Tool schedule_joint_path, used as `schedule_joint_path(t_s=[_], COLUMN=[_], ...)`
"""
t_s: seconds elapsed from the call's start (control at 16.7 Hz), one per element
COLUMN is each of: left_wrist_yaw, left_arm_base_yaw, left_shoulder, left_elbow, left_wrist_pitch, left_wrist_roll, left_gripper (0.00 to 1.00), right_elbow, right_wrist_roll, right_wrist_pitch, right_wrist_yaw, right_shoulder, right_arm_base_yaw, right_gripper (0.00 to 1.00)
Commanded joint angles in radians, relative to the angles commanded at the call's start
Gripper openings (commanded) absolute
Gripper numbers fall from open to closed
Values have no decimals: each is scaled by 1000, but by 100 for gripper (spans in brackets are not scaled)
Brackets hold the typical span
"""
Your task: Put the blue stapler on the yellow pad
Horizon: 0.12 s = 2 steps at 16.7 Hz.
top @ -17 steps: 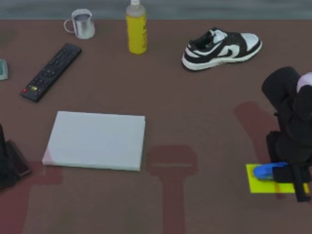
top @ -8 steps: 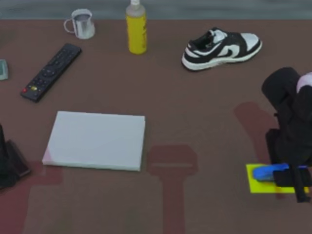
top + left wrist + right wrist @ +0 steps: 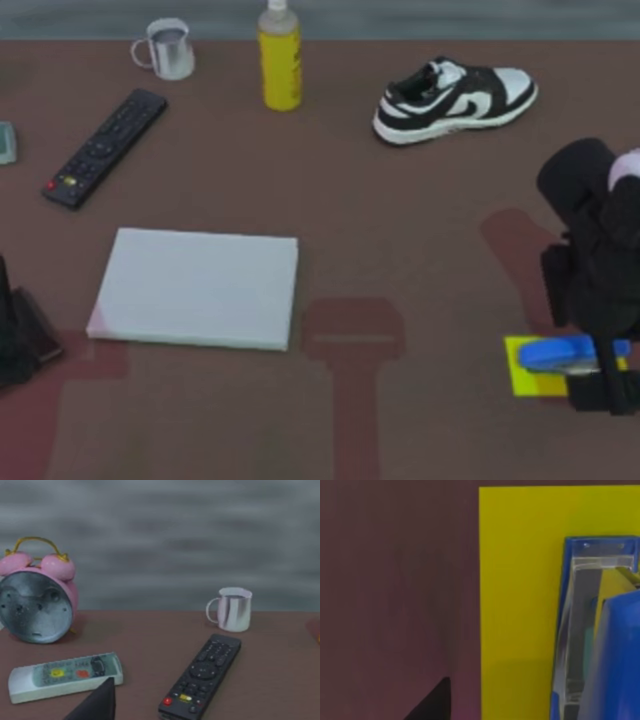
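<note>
the blue stapler (image 3: 560, 353) is laid flat on the yellow pad (image 3: 522, 372) at 4 o'clock on the table, long axis along 9–3 o'clock. the right gripper (image 3: 598, 372) is extended over it; finger spread cannot be told. the left arm is parked at 8 o'clock.

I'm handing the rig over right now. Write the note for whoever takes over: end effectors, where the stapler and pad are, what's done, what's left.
Right end effector: low over the table's right front corner, above the flat yellow rectangular pad; fingers not readable.
Left end effector: parked at the left edge, idle.
Small elongated blue stapler: lying across the yellow pad, partly under the right arm. The right wrist view shows its base over yellow.
Done: stapler appears placed on the pad.
Left: confirm release, then lift the right arm clear and retract.
</note>
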Motion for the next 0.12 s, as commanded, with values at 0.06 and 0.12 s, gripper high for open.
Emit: schedule_joint_path(t_s=[0.06, 0.12], left_wrist_yaw=[0, 0], left_arm_base_yaw=[0, 0], left_shoulder=[0, 0], left_elbow=[0, 0], left_wrist_pitch=[0, 0], left_wrist_roll=[0, 0], left_gripper=[100, 100], right_elbow=[0, 0], right_wrist_roll=[0, 0], right_wrist_pitch=[0, 0], right_wrist_yaw=[0, 0], right_shoulder=[0, 0], right_arm_base_yaw=[0, 0], right_gripper=[100, 100])
